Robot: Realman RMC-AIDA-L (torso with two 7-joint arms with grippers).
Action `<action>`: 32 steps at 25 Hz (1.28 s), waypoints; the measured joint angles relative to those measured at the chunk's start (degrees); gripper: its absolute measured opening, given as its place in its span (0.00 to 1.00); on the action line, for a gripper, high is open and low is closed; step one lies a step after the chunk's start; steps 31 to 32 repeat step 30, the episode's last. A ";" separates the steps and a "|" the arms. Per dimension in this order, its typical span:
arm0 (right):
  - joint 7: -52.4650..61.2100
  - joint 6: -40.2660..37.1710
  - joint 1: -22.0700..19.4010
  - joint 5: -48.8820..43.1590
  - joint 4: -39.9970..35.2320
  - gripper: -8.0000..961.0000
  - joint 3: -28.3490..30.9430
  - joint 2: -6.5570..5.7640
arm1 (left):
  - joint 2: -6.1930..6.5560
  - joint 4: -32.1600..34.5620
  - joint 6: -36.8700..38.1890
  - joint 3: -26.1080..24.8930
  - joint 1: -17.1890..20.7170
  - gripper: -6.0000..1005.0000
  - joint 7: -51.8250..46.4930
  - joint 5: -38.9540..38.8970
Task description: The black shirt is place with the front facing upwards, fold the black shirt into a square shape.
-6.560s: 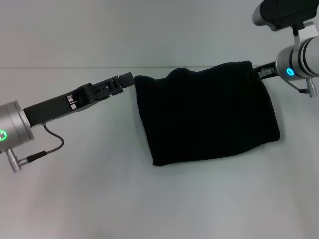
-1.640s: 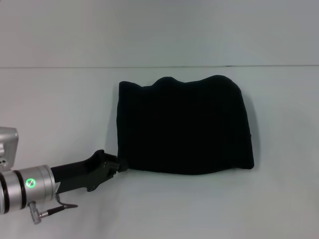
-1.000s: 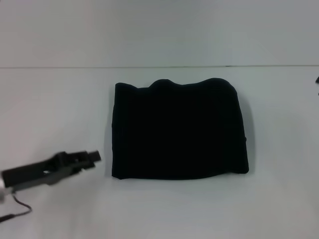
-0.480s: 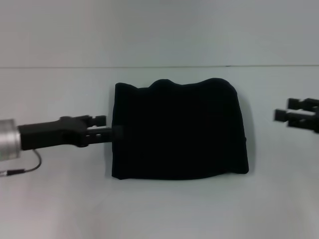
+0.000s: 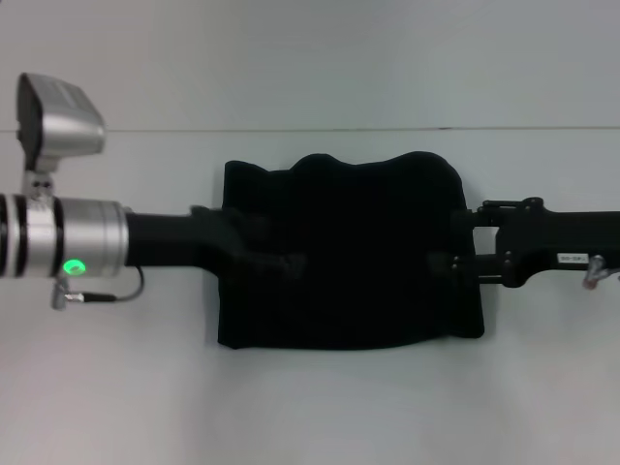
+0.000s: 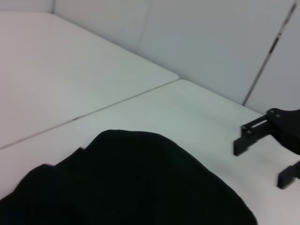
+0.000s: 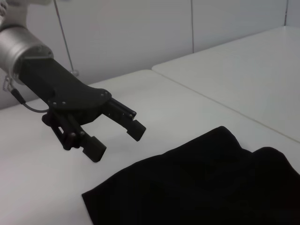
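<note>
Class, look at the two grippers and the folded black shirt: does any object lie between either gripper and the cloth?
Nothing visible does. The left gripper, open, and the right gripper, open, are each at a side of the black shirt, with only bare white table around it.

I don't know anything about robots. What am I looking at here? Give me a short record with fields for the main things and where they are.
Surface: white table
Cloth: black shirt, folded into a rough rectangle and lying flat on the table; no lettering shows
Left gripper: open, above the shirt's left edge and clear of the cloth
Right gripper: open, at the shirt's right edge; contact with the cloth cannot be told
Arms: both reach in toward the shirt from opposite sides
Background: plain pale wall behind the table
</note>
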 joint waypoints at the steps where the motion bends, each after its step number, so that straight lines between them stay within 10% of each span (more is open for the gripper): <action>1: -0.61 0.97 0.07 -0.02 0.33 0.81 -0.16 0.27 | -0.45 -0.02 -0.05 0.38 0.03 0.94 0.80 0.03; 8: -2.50 3.89 0.87 0.01 4.38 0.81 -0.52 0.64 | -3.10 -0.33 -3.11 0.59 0.15 0.94 3.74 -0.42; 32: -2.76 4.28 0.78 0.18 4.40 0.81 -0.51 0.72 | -3.38 -0.01 -3.25 0.79 -0.06 0.94 3.69 -0.51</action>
